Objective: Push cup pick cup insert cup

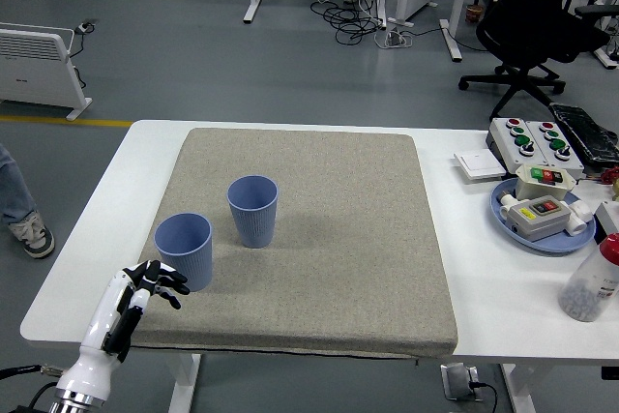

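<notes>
Two ribbed blue cups, near cup (185, 250) and far cup (253, 209), upright on grey mat (348, 229). Left hand (145, 287) fingers loosely spread, empty, just beside near cup.

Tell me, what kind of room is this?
Probably a robot lab or workshop: button boxes on the white table, a tangle of cables on the grey floor, and an office chair behind.

White forearm (97, 340) ends in a black-fingered left hand (145, 287).
</notes>
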